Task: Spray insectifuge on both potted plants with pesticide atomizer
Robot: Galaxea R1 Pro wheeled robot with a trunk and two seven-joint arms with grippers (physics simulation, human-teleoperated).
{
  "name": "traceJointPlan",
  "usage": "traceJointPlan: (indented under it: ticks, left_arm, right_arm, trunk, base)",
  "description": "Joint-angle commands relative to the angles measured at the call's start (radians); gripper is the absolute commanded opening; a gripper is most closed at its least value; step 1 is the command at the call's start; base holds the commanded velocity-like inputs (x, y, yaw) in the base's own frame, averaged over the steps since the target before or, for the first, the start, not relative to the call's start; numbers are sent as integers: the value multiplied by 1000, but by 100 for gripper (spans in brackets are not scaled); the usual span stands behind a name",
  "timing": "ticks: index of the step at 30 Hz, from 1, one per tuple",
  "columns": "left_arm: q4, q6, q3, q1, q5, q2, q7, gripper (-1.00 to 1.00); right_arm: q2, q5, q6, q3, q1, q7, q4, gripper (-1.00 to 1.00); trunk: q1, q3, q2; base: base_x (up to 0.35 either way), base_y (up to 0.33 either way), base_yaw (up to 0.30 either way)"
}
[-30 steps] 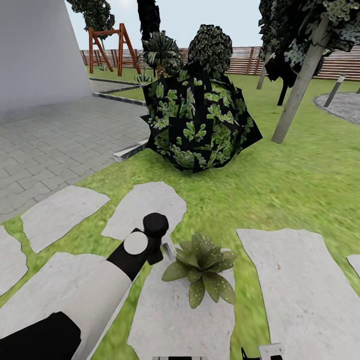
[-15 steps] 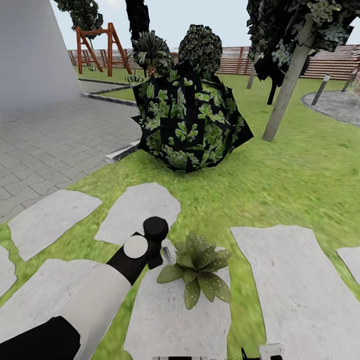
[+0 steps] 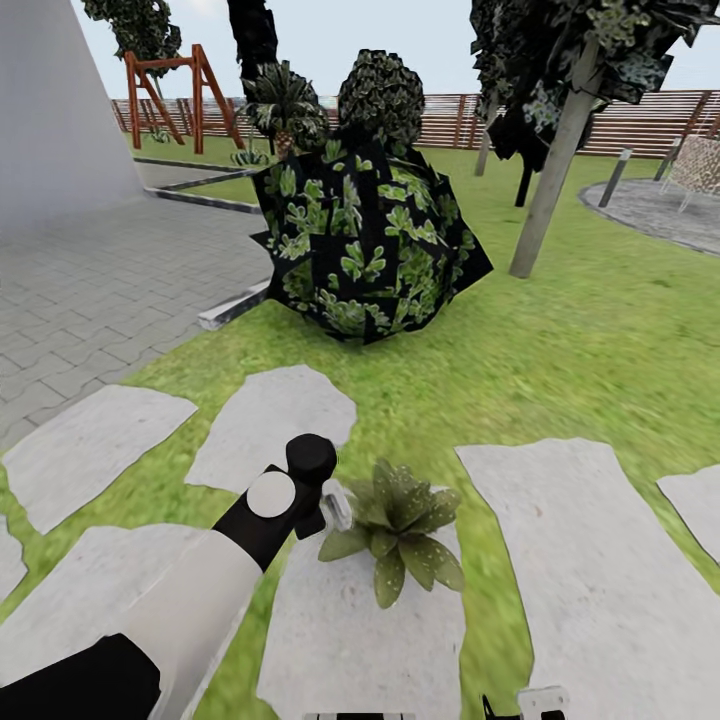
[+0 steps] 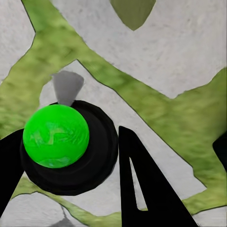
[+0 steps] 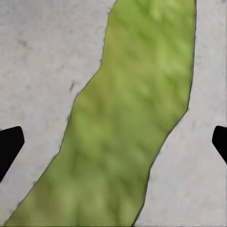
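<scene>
One potted plant (image 3: 395,530), a low rosette of speckled green leaves, sits on a grey stepping stone (image 3: 370,640) in the garden lawn. My left arm reaches over the stones and its gripper (image 3: 322,503) hangs just left of the plant. In the left wrist view the left gripper (image 4: 68,137) is shut on the pesticide atomizer (image 4: 56,137), seen end-on as a green dome on a black round body. One leaf (image 4: 133,10) of the plant shows at that view's edge. My right gripper (image 5: 113,142) is open over grass and stone, with nothing between its tips.
A big dark blocky bush (image 3: 365,240) stands on the lawn beyond the plant. A leaning tree trunk (image 3: 545,190) rises to its right. Grey paving (image 3: 100,270) lies at the left, a round patio (image 3: 660,210) with a bollard lamp (image 3: 612,178) at the far right, and a slatted fence (image 3: 460,120) behind.
The whole head view has swung a little to the right, so bush, trees and stones slid left. My left arm keeps its place beside the plant, still holding the atomizer.
</scene>
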Motion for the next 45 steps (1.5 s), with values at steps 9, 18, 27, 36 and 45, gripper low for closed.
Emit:
traceJointPlan:
  ticks: [9, 18, 27, 36, 45]
  left_arm:
    - [-2, 11, -7, -5, -11, 0, -10, -100]
    - [1, 9, -7, -2, -11, 0, -10, -100]
    - [1, 25, -1, 126, -4, 39, -10, -100]
    - [-2, 46, -5, 146, -5, 6, -10, -100]
    - [59, 55, 106, 180, 2, 18, -10, -100]
  right_arm:
    - [-2, 4, -2, 7, -1, -10, 1, 100]
    - [-2, 4, -2, 7, -1, -10, 0, 100]
    - [0, 4, -2, 8, -1, -10, -1, 100]
    - [0, 4, -2, 8, -1, -10, -1, 100]
    - [0, 4, -2, 8, -1, -9, 1, 100]
  trunk:
    - [0, -1, 0]
    - [0, -1, 0]
    - [0, -1, 0]
    - [0, -1, 0]
    - [0, -1, 0]
  base:
    - [49, 71, 0]
    - [161, 119, 0]
    - [36, 29, 0]
    - [0, 0, 0]
    - [0, 0, 0]
